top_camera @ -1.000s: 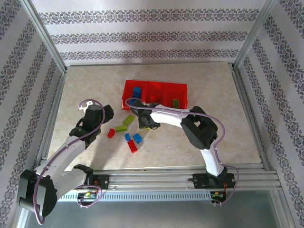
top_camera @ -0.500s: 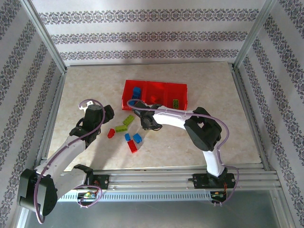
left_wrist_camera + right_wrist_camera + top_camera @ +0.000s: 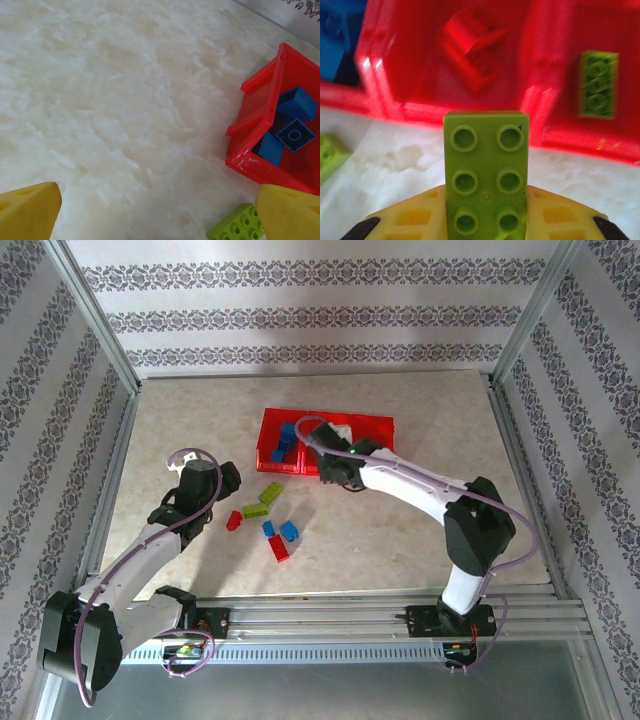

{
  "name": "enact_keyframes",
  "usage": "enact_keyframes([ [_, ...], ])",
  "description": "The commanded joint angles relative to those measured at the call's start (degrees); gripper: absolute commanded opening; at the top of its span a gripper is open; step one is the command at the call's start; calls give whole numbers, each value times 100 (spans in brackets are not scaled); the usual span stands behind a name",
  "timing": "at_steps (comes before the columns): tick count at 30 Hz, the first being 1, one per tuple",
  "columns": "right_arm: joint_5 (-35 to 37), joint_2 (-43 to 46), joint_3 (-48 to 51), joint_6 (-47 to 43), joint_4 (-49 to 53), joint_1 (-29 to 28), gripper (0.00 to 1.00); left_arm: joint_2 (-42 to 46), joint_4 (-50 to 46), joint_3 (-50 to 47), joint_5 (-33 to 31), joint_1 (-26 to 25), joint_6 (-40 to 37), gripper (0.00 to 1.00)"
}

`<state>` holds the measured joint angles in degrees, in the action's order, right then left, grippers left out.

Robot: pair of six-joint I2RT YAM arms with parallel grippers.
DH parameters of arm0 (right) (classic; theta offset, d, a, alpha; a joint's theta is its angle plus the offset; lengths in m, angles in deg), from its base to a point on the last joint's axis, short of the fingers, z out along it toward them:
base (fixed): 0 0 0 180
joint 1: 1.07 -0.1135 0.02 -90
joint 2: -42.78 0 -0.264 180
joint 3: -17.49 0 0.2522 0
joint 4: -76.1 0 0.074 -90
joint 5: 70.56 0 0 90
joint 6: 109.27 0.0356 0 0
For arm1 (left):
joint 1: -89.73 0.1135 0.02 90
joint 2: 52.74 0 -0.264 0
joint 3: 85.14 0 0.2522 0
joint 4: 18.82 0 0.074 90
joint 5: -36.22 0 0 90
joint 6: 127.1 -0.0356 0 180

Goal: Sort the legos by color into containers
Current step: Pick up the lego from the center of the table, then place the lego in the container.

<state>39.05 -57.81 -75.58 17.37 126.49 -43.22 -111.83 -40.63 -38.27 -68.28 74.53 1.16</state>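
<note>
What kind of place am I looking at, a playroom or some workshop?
Probably a small robot test booth: a marble-patterned tabletop boxed in by aluminium frame posts and wallpapered panels, with a white left robot arm and right robot arm mounted at its near edge by a metal rail.

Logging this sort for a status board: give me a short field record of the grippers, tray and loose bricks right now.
right gripper: shut on lime green brick
left gripper: open, empty, over table
tray: blue bricks left, red brick middle, green brick right
loose bricks: green, red, blue on table
</note>
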Motion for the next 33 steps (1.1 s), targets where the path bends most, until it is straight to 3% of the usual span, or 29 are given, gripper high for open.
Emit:
enact_keyframes([
  [1,330,102,101,-368,144,417,28,-30,181,47,92,90,32,100],
  [11,15,-473,-316,-870,13,1388,29,-28,107,87,208,100,-20,100],
  [23,-166,-1253,-869,-1137,-106,1727,31,-38,23,117,216,115,-38,100],
  [33,-830,-1548,-1198,-1006,-338,1919,35,-82,20,135,255,125,-20,100],
])
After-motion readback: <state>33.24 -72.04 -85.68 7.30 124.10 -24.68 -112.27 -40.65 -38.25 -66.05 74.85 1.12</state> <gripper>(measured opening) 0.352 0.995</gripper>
